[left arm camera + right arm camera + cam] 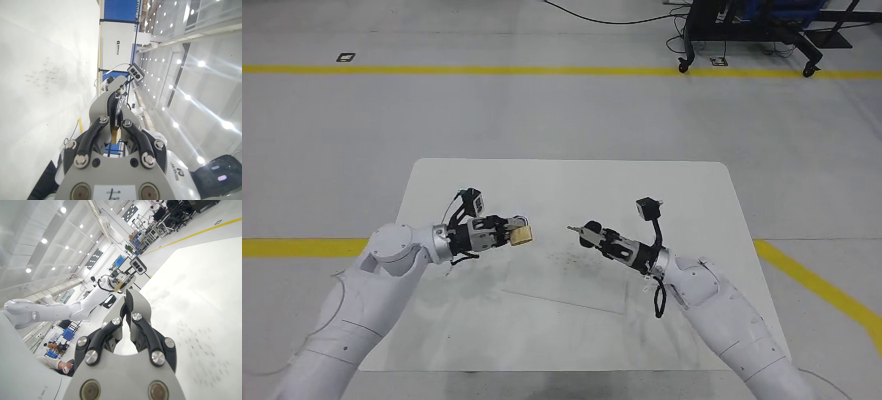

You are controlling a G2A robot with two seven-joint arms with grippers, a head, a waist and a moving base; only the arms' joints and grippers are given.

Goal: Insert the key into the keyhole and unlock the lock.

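Above the middle of the white table [672,190], the two arms hang in the air facing each other. The left gripper [508,233] is pressed together on a brass padlock [523,235], whose body pokes out past the fingertips toward the other arm. The right gripper [589,234] is pinched on a small silver key [573,229], its blade pointing at the padlock, near it but apart. I'd judge the padlock dense, rigid and smooth enough to twist in the pads, so it wants a firm hold with the keyhole end left bare. Whether that end faces the key I cannot tell. The key looks light, stiff and thin, best held by its head, and likely to pivot if pushed off-line. Only open air lies between the two. A wrist camera [647,208] juts up beside the right gripper, and a black cart [752,30] stands well off beyond the yellow floor line [542,69].
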